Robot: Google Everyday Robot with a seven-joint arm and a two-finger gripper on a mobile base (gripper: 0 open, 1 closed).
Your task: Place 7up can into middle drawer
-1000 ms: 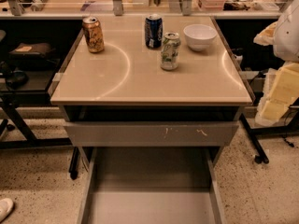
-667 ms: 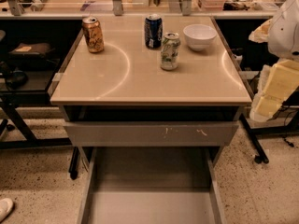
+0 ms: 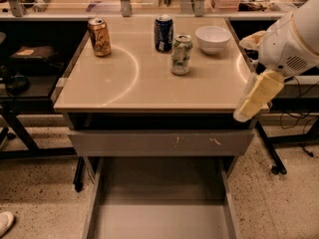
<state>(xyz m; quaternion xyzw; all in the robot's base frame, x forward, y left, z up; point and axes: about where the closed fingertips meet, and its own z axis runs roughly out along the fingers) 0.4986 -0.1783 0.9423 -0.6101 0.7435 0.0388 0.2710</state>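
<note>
The 7up can (image 3: 181, 54) stands upright on the worktop (image 3: 129, 86), just in front of a dark blue can (image 3: 163, 33) and near a white bowl (image 3: 213, 38). The middle drawer (image 3: 159, 208) is pulled out below. The end effector (image 3: 256, 96) hangs at the worktop's right edge, apart from the can; it is spread wide open.

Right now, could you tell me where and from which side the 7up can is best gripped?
I'd grip the 7up can across the middle of its upright round body, coming from the front right. The dark blue can and white bowl crowd its far side, the near side looks free, and the gripper hangs right of the table.
</note>
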